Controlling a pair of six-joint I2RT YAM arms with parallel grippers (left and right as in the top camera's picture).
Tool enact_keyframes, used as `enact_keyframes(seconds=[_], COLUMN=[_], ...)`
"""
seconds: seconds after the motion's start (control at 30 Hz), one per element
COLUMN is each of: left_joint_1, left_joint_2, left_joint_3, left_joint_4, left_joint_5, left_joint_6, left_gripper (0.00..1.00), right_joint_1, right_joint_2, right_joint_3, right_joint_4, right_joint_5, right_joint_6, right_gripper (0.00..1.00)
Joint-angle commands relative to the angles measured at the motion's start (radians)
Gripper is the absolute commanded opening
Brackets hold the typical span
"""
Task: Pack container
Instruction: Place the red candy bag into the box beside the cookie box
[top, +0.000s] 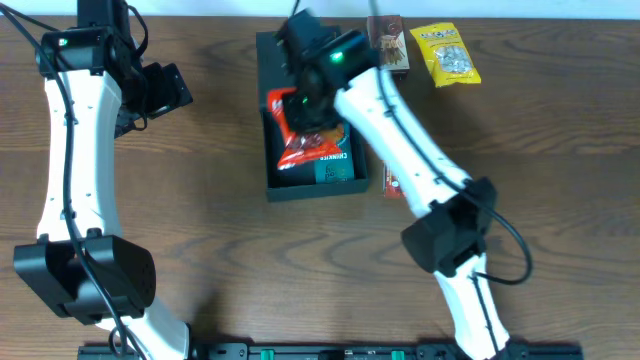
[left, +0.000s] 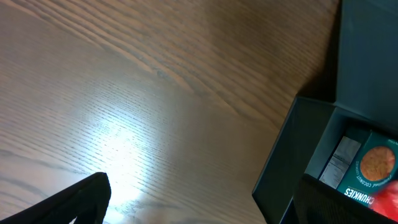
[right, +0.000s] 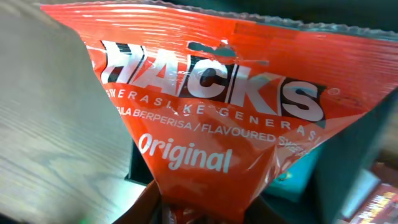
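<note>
Container (top: 316, 189) sits on the wooden table (top: 220, 220), its flap lid (top: 268, 62) lying open on the far side. In the container's near right corner lies a teal carton (top: 338, 166) with an orange circle, which reads CHUNKIES in the left wrist view. The right gripper (top: 303, 110) hangs over the container's inside, clamped on a red snack packet (top: 305, 145). The right wrist view shows this packet, marked HACKS Original, pinched at a narrow end and fanning out over the container and the carton. Whether packet and carton touch cannot be told. The left gripper (top: 168, 88) is well to the left of the container, its fingers (left: 81, 199) spread wide with nothing between them. Beyond the container's far right corner lie a brown packet (top: 388, 42) and, further right, a yellow packet (top: 447, 55). Just beside the container's right wall lies a small red-brown bar (top: 392, 185), partly hidden under the right arm.
</note>
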Motion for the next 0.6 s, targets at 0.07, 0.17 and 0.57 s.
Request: enact_keyframes(seconds=[0.07, 0.17, 0.57], left_joint_1=[-0.003, -0.003, -0.003], left_joint_2=[0.0, 0.0, 0.0], left_joint_3=[-0.001, -0.001, -0.001], left_joint_4=[-0.004, -0.003, 0.01], left_joint_5=[0.003, 0.002, 0.002], left_joint_6=[-0.003, -0.003, -0.003], left_gripper=[0.95, 0.95, 0.95], right_joint_1=[0.018, 0.02, 0.051], right_joint_2=[0.05, 0.072, 0.133], right_joint_3=[-0.015, -0.027, -0.031], right_joint_4=[-0.004, 0.003, 0.049], right_joint_5=[0.02, 0.012, 0.03], right_joint_6=[0.051, 0.072, 0.058], right_gripper=[0.26, 0.26, 0.66])
